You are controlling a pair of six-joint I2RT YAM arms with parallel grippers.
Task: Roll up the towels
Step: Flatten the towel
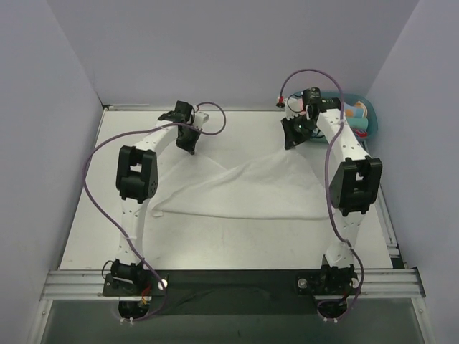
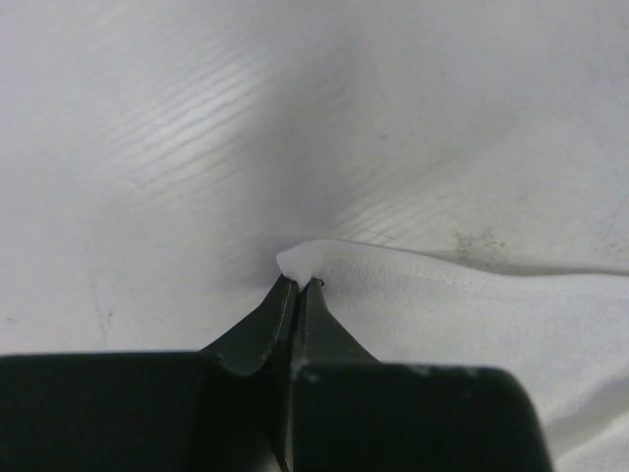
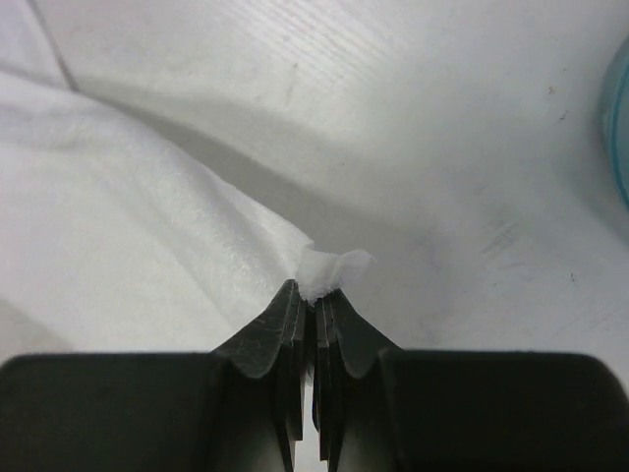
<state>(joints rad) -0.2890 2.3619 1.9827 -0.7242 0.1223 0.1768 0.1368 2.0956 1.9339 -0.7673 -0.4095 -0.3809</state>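
Observation:
A white towel (image 1: 244,192) is stretched across the middle of the table, with only its far right corner lifted. My left gripper (image 1: 189,147) is shut on the towel's far left corner, which shows as a white tip (image 2: 300,261) at its jaws in the left wrist view. My right gripper (image 1: 290,141) is shut on the far right corner, a bunched white tip (image 3: 329,270) poking out past its jaws in the right wrist view. The rest of the towel (image 3: 108,226) hangs down to the left of the right gripper. No grey tag shows.
A teal tray (image 1: 364,115) with colourful items stands at the far right corner of the table, just beyond the right arm; its rim shows in the right wrist view (image 3: 619,118). Grey walls close in the left, back and right sides. The white table (image 1: 237,244) runs to a metal rail at the front.

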